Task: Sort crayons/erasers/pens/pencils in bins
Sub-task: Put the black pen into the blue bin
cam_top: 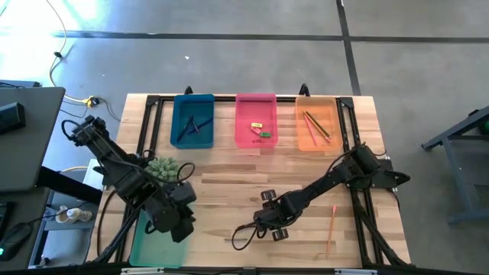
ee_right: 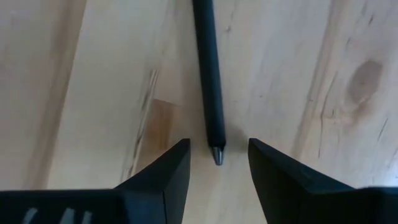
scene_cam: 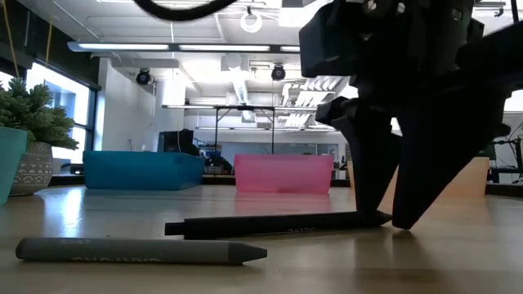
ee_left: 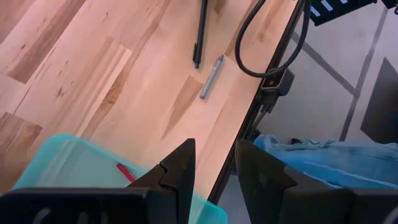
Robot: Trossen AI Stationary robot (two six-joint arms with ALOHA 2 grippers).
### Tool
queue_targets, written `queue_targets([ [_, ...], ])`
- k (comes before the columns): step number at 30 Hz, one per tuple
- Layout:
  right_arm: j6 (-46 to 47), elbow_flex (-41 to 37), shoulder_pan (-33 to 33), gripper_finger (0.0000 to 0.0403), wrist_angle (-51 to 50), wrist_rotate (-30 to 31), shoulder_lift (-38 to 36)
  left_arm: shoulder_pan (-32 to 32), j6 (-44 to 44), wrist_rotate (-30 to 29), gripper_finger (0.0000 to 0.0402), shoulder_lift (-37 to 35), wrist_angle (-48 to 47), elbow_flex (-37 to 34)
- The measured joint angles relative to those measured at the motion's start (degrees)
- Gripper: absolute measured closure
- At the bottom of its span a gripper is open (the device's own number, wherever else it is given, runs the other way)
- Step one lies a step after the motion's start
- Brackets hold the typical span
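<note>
Your right hand (ee_right: 217,163) is down at the table (cam_top: 229,183), its fingers (ee_right: 165,177) apart, straddling the pointed tip of a black pen (ee_right: 208,81) that lies flat on the wood. The tip sits in the gap between the fingers; whether they touch it you cannot tell. In the low view the hand (scene_cam: 392,220) stands with its fingertips on the table at one end of the pen (scene_cam: 278,223). A dark grey crayon (scene_cam: 139,250) lies just beside the pen, closer to that camera; faint embossed lettering runs along its wrapper, too dim to read. The right arm reaches in low and stretched across the table toward its front edge.

Well away from the pen, nearer the table's right side, lies an orange pencil (cam_top: 331,229).

Your left hand (ee_left: 214,171) hangs over the right side of the green bin (ee_left: 50,165), fingers slightly apart, holding nothing. A red crayon (ee_left: 125,172) lies in that bin. The left arm is bent over the table's front left corner, beside a small potted plant (cam_top: 163,166).

Far from the pen, along the back edge, stand the blue bin (cam_top: 192,121) with pens in it, the pink bin (cam_top: 255,120) with erasers, and the orange bin (cam_top: 316,122) with pencils.
</note>
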Motion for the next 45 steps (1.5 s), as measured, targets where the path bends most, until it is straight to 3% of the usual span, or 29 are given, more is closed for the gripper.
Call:
queue_targets([
  [13, -1.36, 0.15, 0.37, 0.0299, 1.34, -0.82, 1.33, 0.00, 0.13, 0.20, 0.0300, 0.02, -0.06, -0.04],
  [26, -0.08, 0.13, 0.39, 0.0380, 1.27, -1.04, 1.48, 0.00, 1.51, 3.63, 0.0300, 0.04, -0.06, -0.04],
  [45, 4.87, 0.07, 0.48, 0.0388, 1.01, -1.02, 1.42, -1.29, 1.84, 6.27, 0.0300, 0.04, -0.06, -0.06],
])
